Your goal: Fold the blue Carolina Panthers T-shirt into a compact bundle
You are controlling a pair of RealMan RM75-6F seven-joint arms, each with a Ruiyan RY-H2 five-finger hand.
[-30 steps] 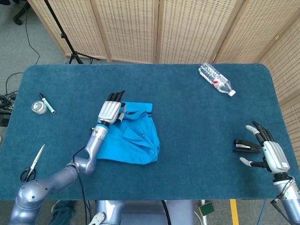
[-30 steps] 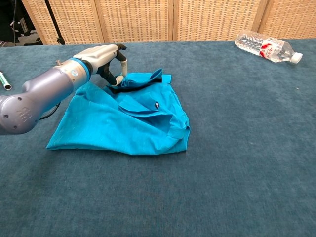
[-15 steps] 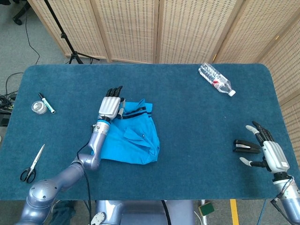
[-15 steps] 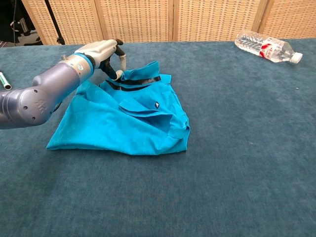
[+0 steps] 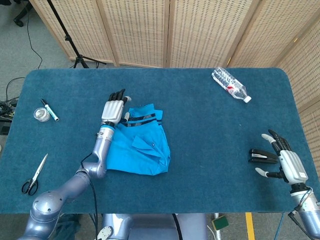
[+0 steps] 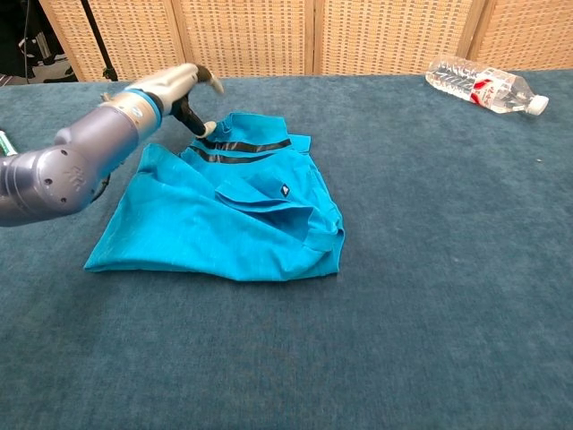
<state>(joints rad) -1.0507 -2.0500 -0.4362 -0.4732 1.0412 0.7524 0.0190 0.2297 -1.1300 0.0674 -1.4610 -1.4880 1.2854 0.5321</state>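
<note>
A partly folded blue T-shirt (image 5: pixel 140 142) lies on a table (image 5: pixel 200 125). The left hand (image 5: pixel 113 108) hovers at its collar, fingers spread, holding nothing. The right hand (image 5: pixel 286 162) rests apart, fingers spread, empty.

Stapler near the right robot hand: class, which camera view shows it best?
The head view. The black stapler lies on the blue table just left of the open right robot hand. The chest view shows neither stapler nor that hand.
</note>
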